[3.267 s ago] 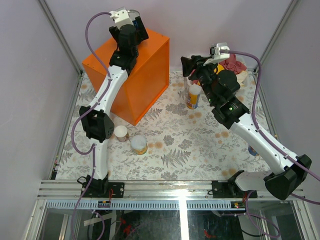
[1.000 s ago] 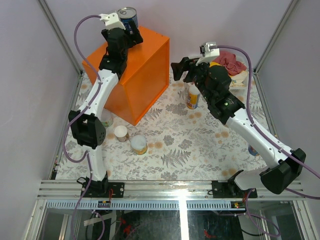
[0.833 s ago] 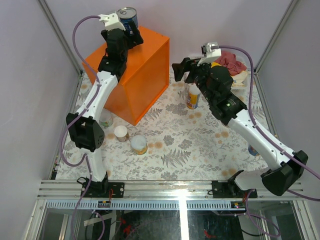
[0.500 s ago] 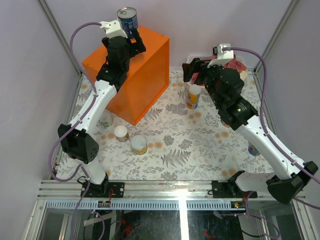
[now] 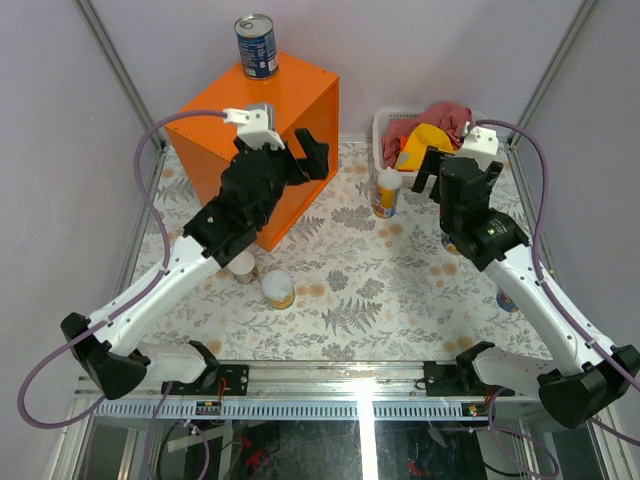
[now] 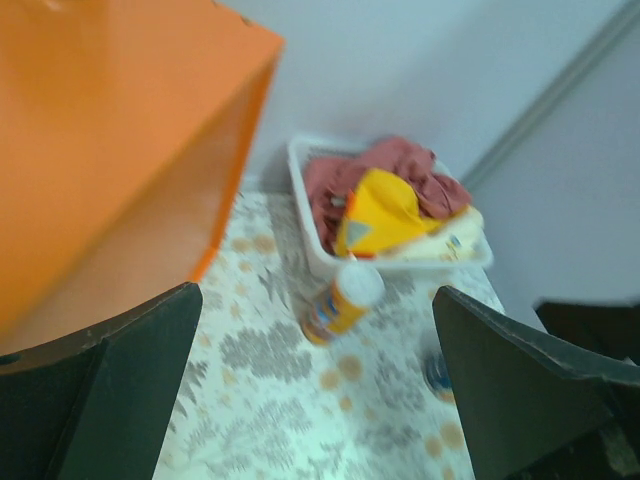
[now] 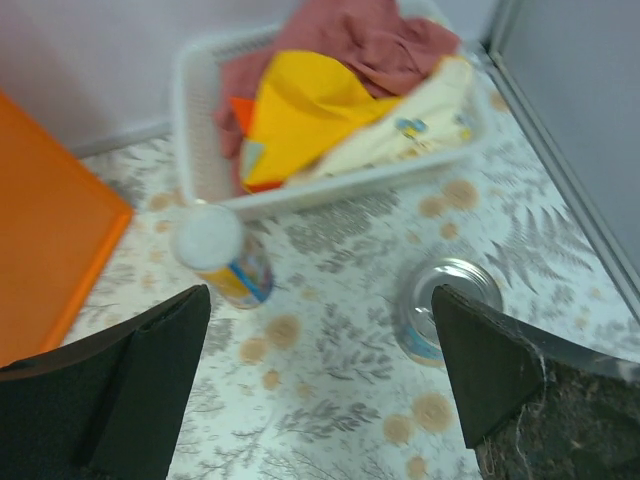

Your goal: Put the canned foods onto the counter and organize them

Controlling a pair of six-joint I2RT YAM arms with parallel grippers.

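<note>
Withdrawn from the counter [image 5: 250,100], the left gripper [image 6: 318,295] now hangs wide and empty. Its blue can [image 5: 257,45] stands upright at the far corner, up-left of it, presumably to keep the nearer top free. The right gripper [image 7: 320,295], equally wide and empty, has a yellow tube can [image 7: 222,258] just ahead-left and a silver-topped can [image 7: 445,305] ahead-right; beyond, the white basket [image 7: 185,110] holds only cloths [image 7: 310,110].

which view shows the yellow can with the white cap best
The right wrist view: the yellow can is largest and sharpest there, white cap and label both plain, close to the white basket. The left wrist view shows it smaller and blurred. The top external view shows it small, from above.
</note>
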